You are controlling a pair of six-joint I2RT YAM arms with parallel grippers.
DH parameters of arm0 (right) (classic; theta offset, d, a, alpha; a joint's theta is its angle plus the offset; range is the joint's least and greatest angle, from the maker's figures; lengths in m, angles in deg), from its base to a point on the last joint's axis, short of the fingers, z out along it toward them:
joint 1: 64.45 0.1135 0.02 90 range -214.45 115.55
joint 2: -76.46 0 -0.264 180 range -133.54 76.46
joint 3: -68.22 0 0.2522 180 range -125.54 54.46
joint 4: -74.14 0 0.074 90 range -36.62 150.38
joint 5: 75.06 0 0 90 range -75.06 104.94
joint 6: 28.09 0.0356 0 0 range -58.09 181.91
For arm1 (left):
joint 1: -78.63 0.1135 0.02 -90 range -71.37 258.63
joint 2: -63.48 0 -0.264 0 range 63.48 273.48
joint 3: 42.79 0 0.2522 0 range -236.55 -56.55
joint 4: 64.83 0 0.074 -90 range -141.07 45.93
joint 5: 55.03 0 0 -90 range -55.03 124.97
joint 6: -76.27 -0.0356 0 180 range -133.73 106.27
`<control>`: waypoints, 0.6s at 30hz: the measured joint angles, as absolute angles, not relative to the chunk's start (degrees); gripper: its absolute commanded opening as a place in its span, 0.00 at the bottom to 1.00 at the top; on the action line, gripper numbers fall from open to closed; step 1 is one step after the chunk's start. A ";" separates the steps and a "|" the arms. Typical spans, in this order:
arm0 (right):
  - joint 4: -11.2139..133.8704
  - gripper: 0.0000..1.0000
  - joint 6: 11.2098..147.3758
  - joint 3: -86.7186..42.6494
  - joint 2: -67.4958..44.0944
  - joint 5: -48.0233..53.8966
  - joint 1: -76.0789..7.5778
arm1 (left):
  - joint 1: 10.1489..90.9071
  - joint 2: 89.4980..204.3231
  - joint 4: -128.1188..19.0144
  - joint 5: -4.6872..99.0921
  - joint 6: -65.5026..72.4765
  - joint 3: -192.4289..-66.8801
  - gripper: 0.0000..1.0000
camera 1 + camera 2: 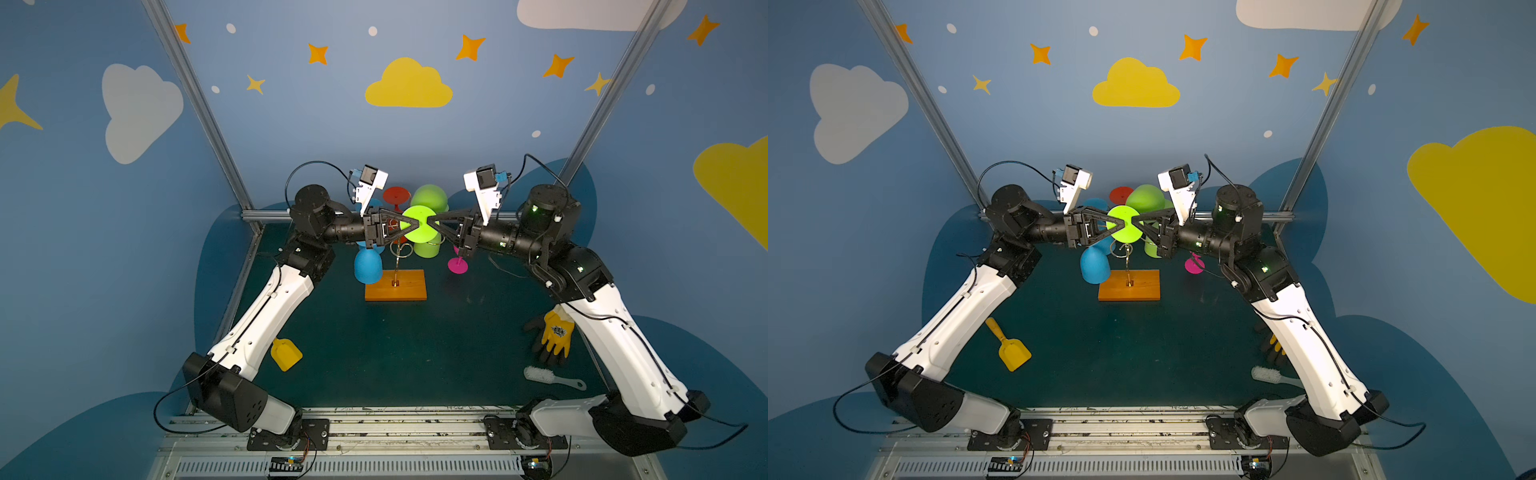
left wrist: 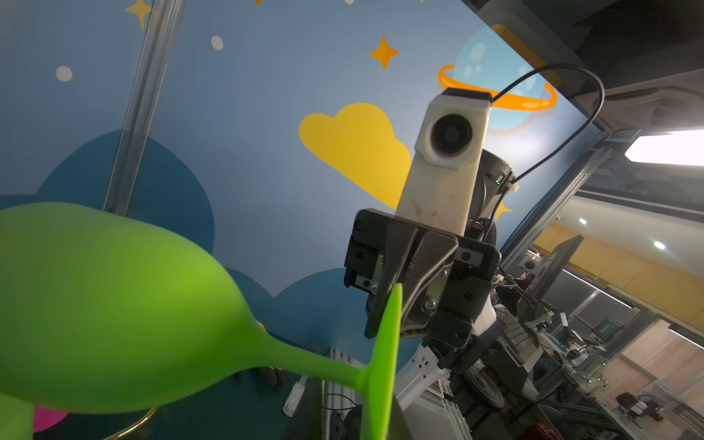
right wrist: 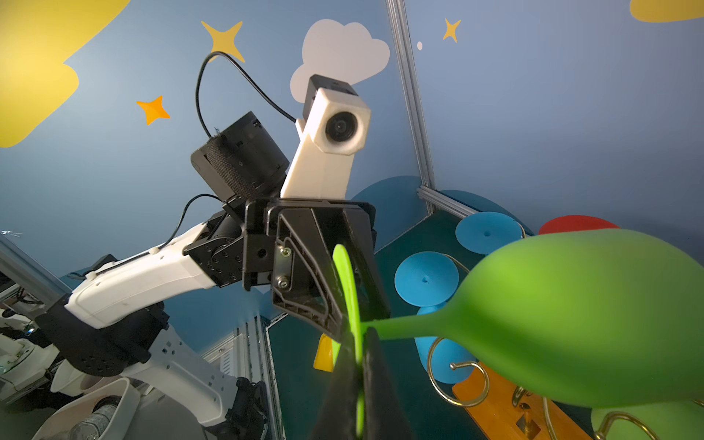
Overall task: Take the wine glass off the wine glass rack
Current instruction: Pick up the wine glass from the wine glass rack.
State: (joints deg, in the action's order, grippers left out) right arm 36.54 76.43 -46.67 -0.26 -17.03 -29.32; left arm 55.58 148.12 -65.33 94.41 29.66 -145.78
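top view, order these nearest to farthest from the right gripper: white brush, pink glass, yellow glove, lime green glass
1. lime green glass, its foot pinched in the right gripper.
2. pink glass, just below the gripper, slightly right.
3. yellow glove, lying farther forward on the right.
4. white brush, past the glove, nearest the front.

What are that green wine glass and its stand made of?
The green wine glass looks like matte plastic or silicone: opaque, no glints. The wine glass rack seems thin gold metal wire, gleaming, on an orange-brown base, probably wood.
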 measured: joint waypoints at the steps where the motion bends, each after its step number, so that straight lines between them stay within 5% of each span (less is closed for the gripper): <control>1: 36.54 0.00 76.43 -46.56 -0.26 -16.94 -29.30 | 55.58 148.12 -65.33 94.44 29.84 -145.76 0.17; 6: 36.63 0.02 76.43 -45.59 -0.07 -16.07 -29.25 | 55.54 147.49 -65.27 94.09 30.49 -145.15 0.04; 11: 36.50 0.41 76.34 -45.00 0.87 -15.00 -29.27 | 55.64 145.96 -65.24 93.47 31.15 -144.03 0.03; 18: 37.98 0.74 71.60 -38.14 7.23 -9.66 -30.85 | 60.06 144.82 -67.87 92.84 38.49 -143.16 0.03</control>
State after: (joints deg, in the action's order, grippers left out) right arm 37.98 71.60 -38.14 7.23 -9.66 -30.85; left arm 60.06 144.82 -67.87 92.84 38.49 -143.16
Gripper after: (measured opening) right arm 0.656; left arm 0.049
